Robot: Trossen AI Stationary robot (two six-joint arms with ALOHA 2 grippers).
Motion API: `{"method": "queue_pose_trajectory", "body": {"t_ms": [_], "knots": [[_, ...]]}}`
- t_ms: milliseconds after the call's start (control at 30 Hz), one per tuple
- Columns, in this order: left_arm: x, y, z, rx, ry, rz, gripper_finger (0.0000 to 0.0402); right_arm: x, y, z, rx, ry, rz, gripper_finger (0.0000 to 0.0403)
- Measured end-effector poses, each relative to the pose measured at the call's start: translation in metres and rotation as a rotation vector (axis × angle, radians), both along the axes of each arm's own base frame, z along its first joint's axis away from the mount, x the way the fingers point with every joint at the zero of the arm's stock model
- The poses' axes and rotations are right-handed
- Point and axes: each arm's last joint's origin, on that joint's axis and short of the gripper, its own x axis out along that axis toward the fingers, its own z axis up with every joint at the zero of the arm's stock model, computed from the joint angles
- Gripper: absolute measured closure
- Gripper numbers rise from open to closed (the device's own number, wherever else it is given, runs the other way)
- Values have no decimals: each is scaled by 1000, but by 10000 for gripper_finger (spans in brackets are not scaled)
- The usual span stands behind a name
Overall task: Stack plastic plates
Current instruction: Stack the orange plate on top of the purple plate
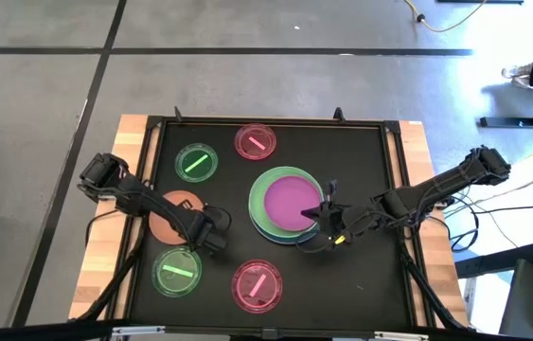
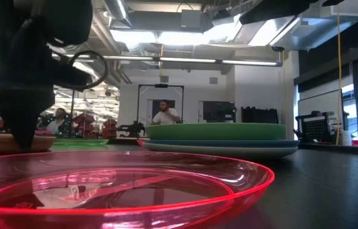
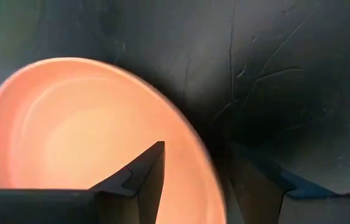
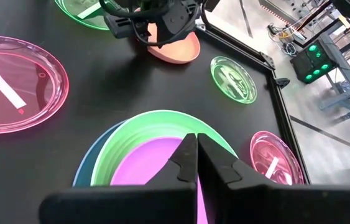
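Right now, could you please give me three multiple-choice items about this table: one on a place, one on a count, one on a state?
1. Where does the purple plate lie?
A. On the green plate of the stack
B. Alone on the mat
C. Under the orange-brown plate

2. How many small pink plates are there?
A. One
B. Two
C. Four

3. How is the left pincer?
A. Shut in the air
B. Open, astride the orange-brown plate's rim
C. Holding a pink plate

Answers: 1 A, purple sits inside the green rim. 2 B, one pink plate far, one pink plate near. 3 B, one finger over the plate, the other outside the rim.
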Motion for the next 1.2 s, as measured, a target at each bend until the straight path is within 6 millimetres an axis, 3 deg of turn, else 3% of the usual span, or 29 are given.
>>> {"method": "queue_pose_trajectory", "body": {"t_ms": [300, 700, 767, 1033, 1200], "knots": [[-5, 2, -6, -1, 14, -15, 251, 0, 0, 0, -1, 2, 0, 402], [-4, 0, -5, -5, 34, -68, 377, 0, 0, 0, -1, 2, 0, 402], [-1, -1, -1, -6, 25, -83, 393, 0, 0, 0, -1, 2, 0, 402], [21, -10, 25, -15, -53, -189, 391, 0, 0, 0, -1, 2, 1, 402], [41, -18, 54, 71, -135, -415, 393, 0, 0, 0, -1, 2, 1, 402]]}}
